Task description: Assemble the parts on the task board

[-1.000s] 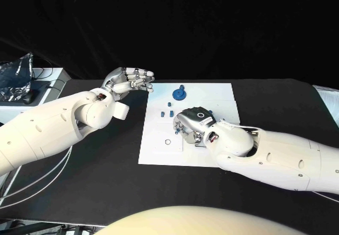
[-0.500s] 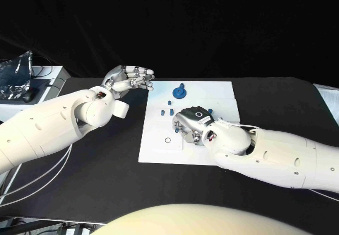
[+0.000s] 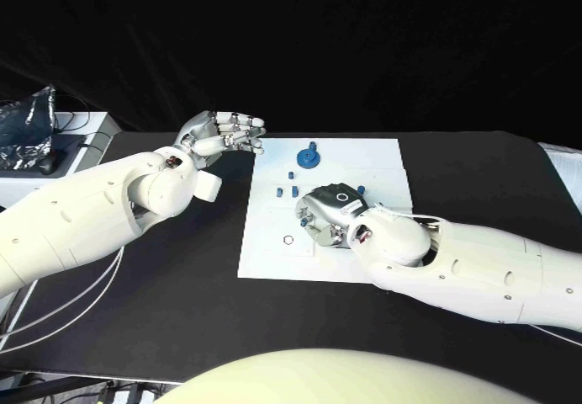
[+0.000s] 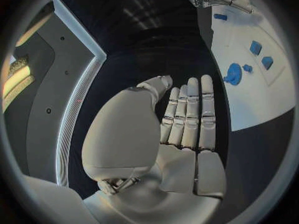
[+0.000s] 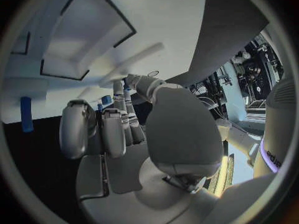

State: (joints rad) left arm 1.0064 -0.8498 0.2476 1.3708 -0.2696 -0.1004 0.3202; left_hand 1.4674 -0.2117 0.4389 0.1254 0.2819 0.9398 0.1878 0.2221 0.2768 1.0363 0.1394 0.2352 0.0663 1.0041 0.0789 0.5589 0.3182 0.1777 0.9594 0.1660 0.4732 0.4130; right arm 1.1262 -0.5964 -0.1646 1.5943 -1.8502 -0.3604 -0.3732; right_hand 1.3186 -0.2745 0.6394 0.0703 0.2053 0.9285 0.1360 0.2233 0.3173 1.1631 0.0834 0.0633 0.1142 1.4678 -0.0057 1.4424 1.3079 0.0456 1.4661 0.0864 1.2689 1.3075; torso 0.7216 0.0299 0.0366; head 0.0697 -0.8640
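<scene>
The white task board [image 3: 364, 168] lies mid-table. At its far edge stands a blue gear [image 3: 310, 158] with small blue parts [image 3: 293, 178] near it. My right hand [image 3: 325, 215] hangs over the board's middle with its fingers curled downward. It pinches a small blue part [image 3: 299, 224], which shows as blue between the fingertips [image 5: 126, 88] in the right wrist view. My left hand [image 3: 224, 135] is raised beside the board's far left corner. It holds nothing, and its fingers [image 4: 187, 114] lie straight and close together. The gear [image 4: 233, 73] lies to the right of them.
A small ring outline [image 3: 288, 239] marks the board left of my right hand. A blue peg [image 5: 25, 114] lies near the board's edge. A foil bag [image 3: 30, 126] sits on a white box at the far left, above loose cables [image 3: 49, 311].
</scene>
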